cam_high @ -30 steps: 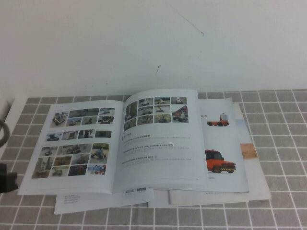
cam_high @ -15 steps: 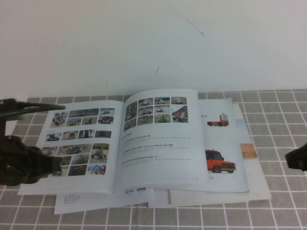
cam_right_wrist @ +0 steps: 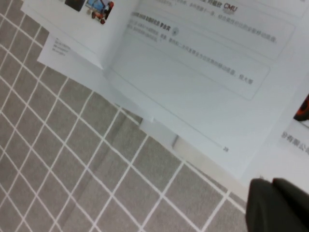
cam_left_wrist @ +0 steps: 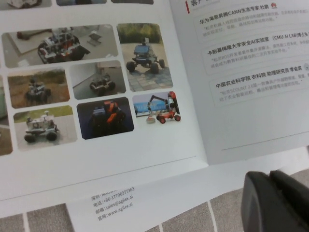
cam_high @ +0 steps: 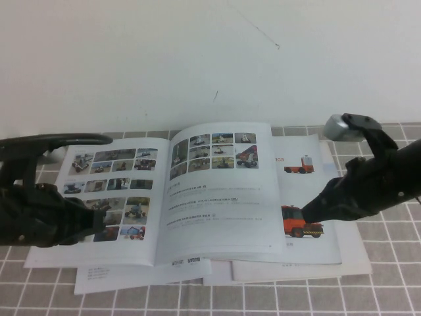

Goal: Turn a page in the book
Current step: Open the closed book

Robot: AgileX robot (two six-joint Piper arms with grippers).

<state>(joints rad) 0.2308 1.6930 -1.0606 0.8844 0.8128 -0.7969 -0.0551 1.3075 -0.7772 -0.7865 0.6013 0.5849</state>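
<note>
The book (cam_high: 112, 247) lies open on the tiled table, its left leaf filled with photo grids. The page (cam_high: 220, 210) is the right leaf, a small photo grid above lines of text, lying slightly bowed. My left gripper (cam_high: 99, 224) is shut and hovers over the left leaf's lower photos. In the left wrist view the left gripper (cam_left_wrist: 273, 198) shows above the book's front edge (cam_left_wrist: 145, 166). My right gripper (cam_high: 306, 216) is shut, just right of the page's outer edge, over the truck brochure. The right wrist view shows the right gripper (cam_right_wrist: 273, 203) by the page's corner (cam_right_wrist: 227, 150).
A brochure with orange-red trucks (cam_high: 306, 164) lies under the book on the right. A white sheet (cam_high: 141, 273) sticks out below the book's front edge. Grey tiled cloth (cam_high: 381, 283) covers the table, with a white wall (cam_high: 197, 52) behind.
Both arms have come into view: the left reached in from the left edge over the left leaf, and the right swung in from the right edge to the page's outer edge.
</note>
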